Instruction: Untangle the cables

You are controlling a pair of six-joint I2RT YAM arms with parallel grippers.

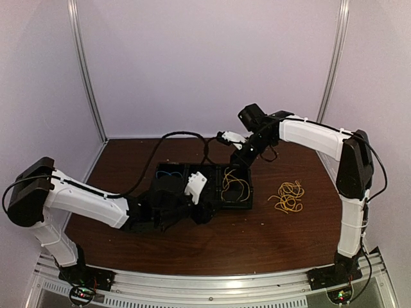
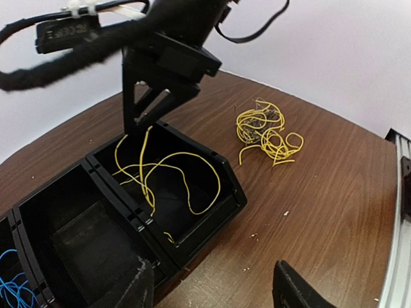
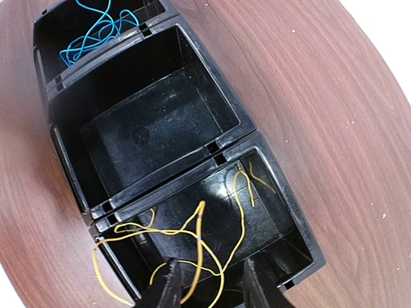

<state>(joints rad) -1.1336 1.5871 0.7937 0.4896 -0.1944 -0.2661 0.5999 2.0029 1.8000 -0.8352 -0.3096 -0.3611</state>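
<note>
Loose yellow cables (image 3: 212, 237) lie in the right compartment of a black three-part bin (image 3: 302, 218); some strands hang over its rim. Blue cables (image 3: 93, 32) lie in the far compartment; the middle one holds nothing. A tangled yellow bundle (image 1: 287, 196) sits on the table right of the bin, and it also shows in the left wrist view (image 2: 264, 131). No grey cable shows. My right gripper (image 3: 212, 287) is open just above the yellow compartment, with a strand rising between its fingers. My left gripper (image 2: 215, 292) is open and empty, raised by the bin's near side.
The brown table (image 1: 225, 237) is walled by white panels at the back and sides. A thick black cable (image 1: 164, 144) of the arm trails across the back of the table. The left arm's forearm (image 1: 96, 202) lies low over the table's left.
</note>
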